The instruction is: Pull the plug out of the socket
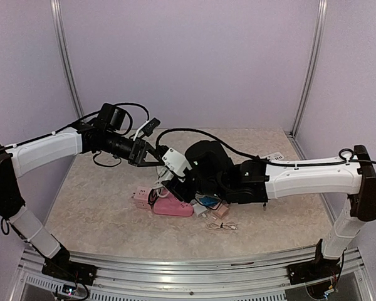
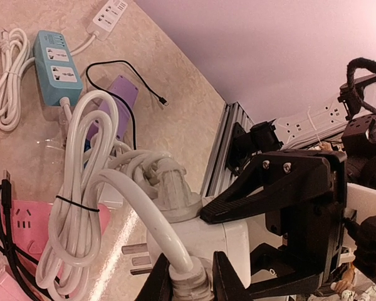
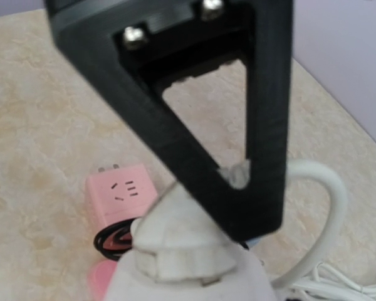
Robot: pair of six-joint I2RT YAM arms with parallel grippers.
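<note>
A white socket block (image 1: 174,160) (image 2: 207,241) is held above the table's middle, its metal prongs (image 2: 135,257) bare on the left. My right gripper (image 1: 176,170) is shut on it, with one black finger (image 2: 269,188) (image 3: 263,157) pressed on its top. My left gripper (image 1: 151,158) (image 2: 189,282) is shut on the ribbed neck of a white plug (image 2: 194,292), whose cable (image 2: 144,207) curves up and away. That plug sits against the block. A second, cone-shaped white plug (image 2: 172,188) (image 3: 175,241) stands in the block's top face.
Under the grippers lie a pink power strip (image 1: 172,208), a pink adapter (image 1: 141,197) (image 3: 122,191) and a coiled white cable (image 2: 81,207). A teal strip (image 2: 57,69), a purple block (image 2: 122,91) and a white strip (image 2: 109,14) lie farther off. A thin white lead (image 1: 220,226) lies near the front.
</note>
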